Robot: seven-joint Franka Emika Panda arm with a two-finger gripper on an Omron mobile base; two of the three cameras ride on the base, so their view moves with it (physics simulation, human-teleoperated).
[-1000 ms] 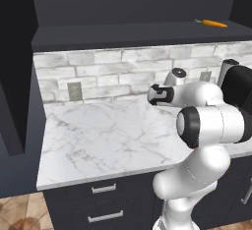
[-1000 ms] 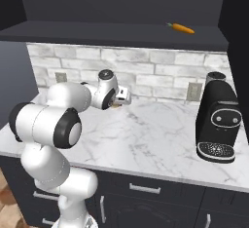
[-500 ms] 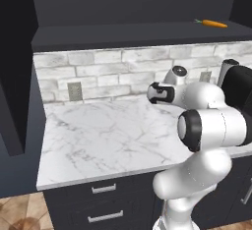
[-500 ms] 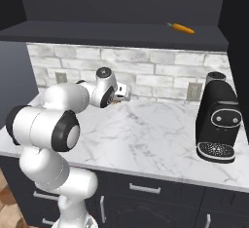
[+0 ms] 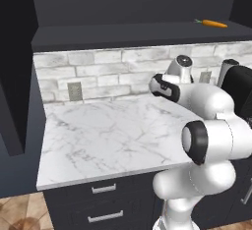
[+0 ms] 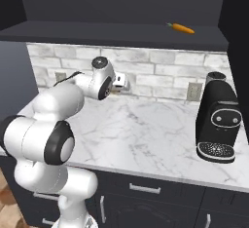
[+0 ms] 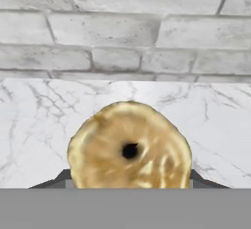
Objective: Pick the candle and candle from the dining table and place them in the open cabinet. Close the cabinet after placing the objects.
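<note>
You have a white grey-veined marble counter (image 5: 113, 135) in front of you, backed by white brick and set over dark drawers. A black coffee machine (image 6: 218, 124) stands on its right end, near the wall. Above, a dark shelf (image 6: 97, 31) runs along the wall, and an orange carrot (image 6: 181, 28) lies on its right part.

White grey-veined marble counter (image 5: 113, 135) seen mid-frame, backed by a white brick wall (image 5: 113, 71) with grey outlets (image 5: 75, 91) set in it. Dark shelf (image 6: 116, 32) runs across the upper part, an orange carrot (image 6: 181, 28) lying on it at upper right. Black coffee machine (image 6: 217, 120) stands at right. Dark drawers (image 5: 101, 204) with silver handles sit below; wood floor (image 5: 19, 212) shows at lower left.
</note>
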